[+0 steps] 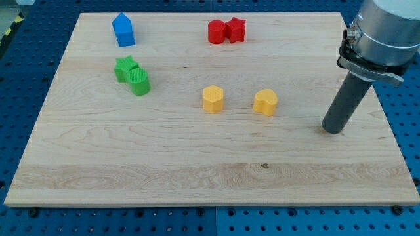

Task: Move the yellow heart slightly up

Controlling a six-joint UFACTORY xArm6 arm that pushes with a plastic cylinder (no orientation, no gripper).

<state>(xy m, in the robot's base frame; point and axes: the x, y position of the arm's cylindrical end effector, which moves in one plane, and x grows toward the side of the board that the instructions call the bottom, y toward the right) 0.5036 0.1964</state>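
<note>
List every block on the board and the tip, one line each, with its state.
blue block: upright, alone near the top left.
red blocks: two, touching, near the top.
green blocks: two, touching, at the left.
yellow hexagon: mid-board, standing apart.
yellow heart: right of the hexagon, untouched.
my tip: on the board, clear to the right of the yellow heart, slightly lower in the view.

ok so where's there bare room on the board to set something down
Free: the whole strip along the view's bottom edge of the board, below both yellow blocks; also the middle top between the blue block and the red pair. Crowded: the green pair at the left, and the right side by my tip.
</note>
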